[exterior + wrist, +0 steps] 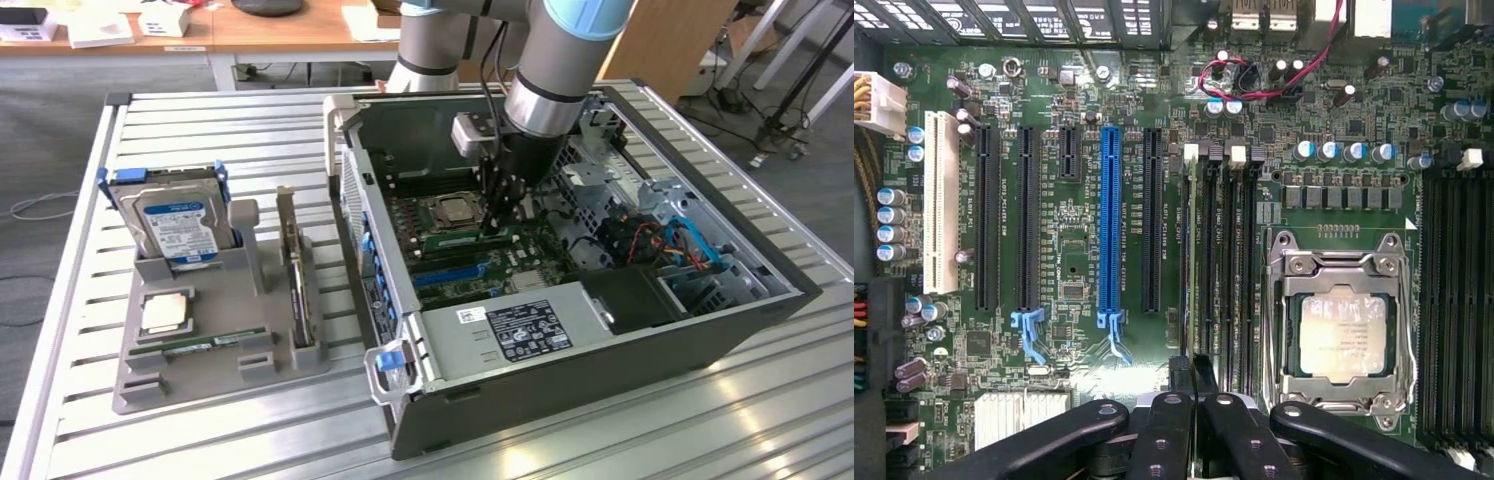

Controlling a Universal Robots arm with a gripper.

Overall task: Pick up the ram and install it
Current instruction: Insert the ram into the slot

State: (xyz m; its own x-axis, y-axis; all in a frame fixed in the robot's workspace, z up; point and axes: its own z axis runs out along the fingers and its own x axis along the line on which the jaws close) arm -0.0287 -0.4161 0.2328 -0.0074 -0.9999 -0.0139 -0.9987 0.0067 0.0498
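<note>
Gripper (1191, 388) pinched nearly shut, low over the memory slots (1219, 260) beside the processor (1341, 335). Ram (470, 243) reads as the green strip along those slots under the fingers (gripped or merely pressed: cannot tell). Pick-up judged done. Full seating unconfirmed, latch positions unclear.

I read the table (747, 400) as bare ribbed aluminium with a soft sheen. The computer case (574, 395) looks to me like dark grey painted sheet metal, matt outside. Its motherboard (1079, 250) is glossy green lacquered board, and the processor (1344, 335) has a dull silver metal lid. The gripper (1192, 372) is matt black. The parts holder (200, 375) is matt grey plastic.
</note>
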